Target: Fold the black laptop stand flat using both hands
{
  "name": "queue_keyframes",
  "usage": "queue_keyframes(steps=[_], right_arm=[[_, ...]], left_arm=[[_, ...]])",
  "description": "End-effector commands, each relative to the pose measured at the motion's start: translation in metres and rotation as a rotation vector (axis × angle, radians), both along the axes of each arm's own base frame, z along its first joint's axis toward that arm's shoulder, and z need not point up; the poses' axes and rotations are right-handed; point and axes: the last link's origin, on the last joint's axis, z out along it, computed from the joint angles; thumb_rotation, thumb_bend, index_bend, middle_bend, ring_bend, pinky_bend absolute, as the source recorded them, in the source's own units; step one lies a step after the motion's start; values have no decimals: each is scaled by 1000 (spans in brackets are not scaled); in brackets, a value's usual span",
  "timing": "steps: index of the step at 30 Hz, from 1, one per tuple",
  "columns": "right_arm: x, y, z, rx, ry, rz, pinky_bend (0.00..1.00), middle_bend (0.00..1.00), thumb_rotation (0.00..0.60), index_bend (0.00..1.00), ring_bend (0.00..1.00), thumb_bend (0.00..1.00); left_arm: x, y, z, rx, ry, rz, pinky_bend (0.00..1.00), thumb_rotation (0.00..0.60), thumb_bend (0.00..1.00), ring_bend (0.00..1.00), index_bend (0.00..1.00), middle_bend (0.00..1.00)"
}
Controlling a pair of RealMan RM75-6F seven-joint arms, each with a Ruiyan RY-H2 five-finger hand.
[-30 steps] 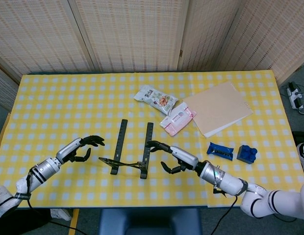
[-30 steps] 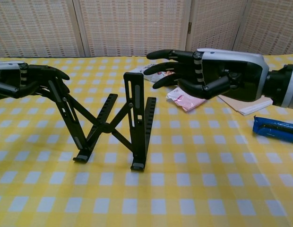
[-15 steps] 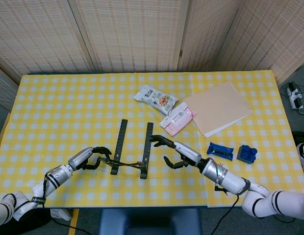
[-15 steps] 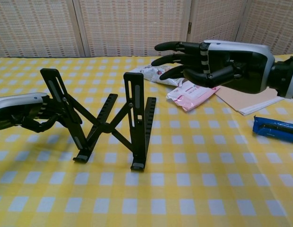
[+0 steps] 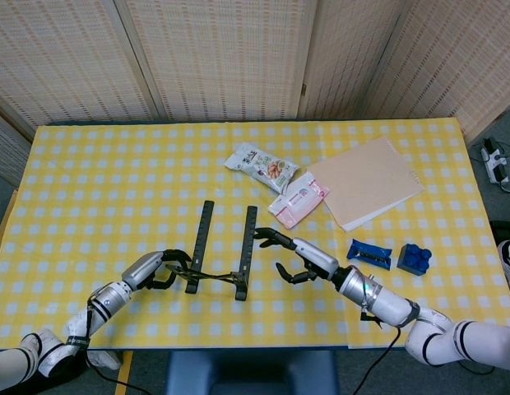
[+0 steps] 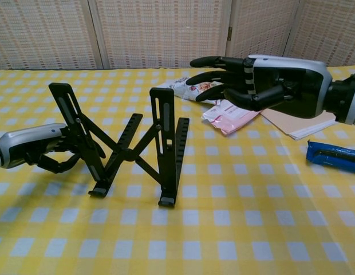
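The black laptop stand (image 5: 219, 252) is unfolded on the yellow checked table, its two slotted rails raised and its crossed struts spread (image 6: 127, 150). My left hand (image 6: 35, 148) is low at the stand's left side, with its fingers curled around the lower part of the left rail (image 5: 160, 267). To the right of the right rail's top hovers my right hand (image 6: 255, 85), fingers spread, not touching the stand and holding nothing (image 5: 294, 256).
Behind the stand lie a snack bag (image 5: 257, 162) and a pink packet (image 5: 298, 200). A tan notebook (image 5: 366, 181) is at the back right. A blue wrapper (image 5: 369, 253) and a blue block (image 5: 414, 258) sit just beyond my right forearm.
My left hand has dropped from the top of the left rail to its lower part and closed around it. The right hand drew back slightly from the right rail.
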Motion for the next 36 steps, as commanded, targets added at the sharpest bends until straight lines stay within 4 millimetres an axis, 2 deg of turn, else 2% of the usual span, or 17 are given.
queue_keyframes(steps=[1, 3, 6, 23, 28, 36], right_arm=[[1, 0, 0, -4, 3, 6, 18, 127, 600, 1, 162, 686], [1, 1, 1, -4, 3, 9, 18, 127, 600, 1, 162, 686], [2, 1, 2, -6, 6, 14, 19, 126, 600, 2, 162, 687], [-2, 10, 8, -14, 5, 14, 19, 125, 600, 2, 162, 687], [-5, 10, 9, -16, -2, 8, 18, 126, 600, 1, 162, 686], [-7, 10, 10, -18, -8, 2, 18, 126, 600, 1, 162, 687]], left_arm=[[0, -2, -1, 16, 4, -5, 266, 600, 565, 250, 472, 312], [-1, -4, -1, 19, 6, -6, 264, 600, 497, 252, 480, 312], [-1, -9, -1, 18, -2, -3, 264, 600, 478, 255, 485, 314], [3, -42, 8, 12, -23, -10, 266, 600, 469, 256, 479, 318], [5, -41, 4, 32, -16, 4, 268, 600, 469, 255, 442, 318], [9, -43, 0, 40, -5, 1, 278, 600, 469, 261, 484, 319]])
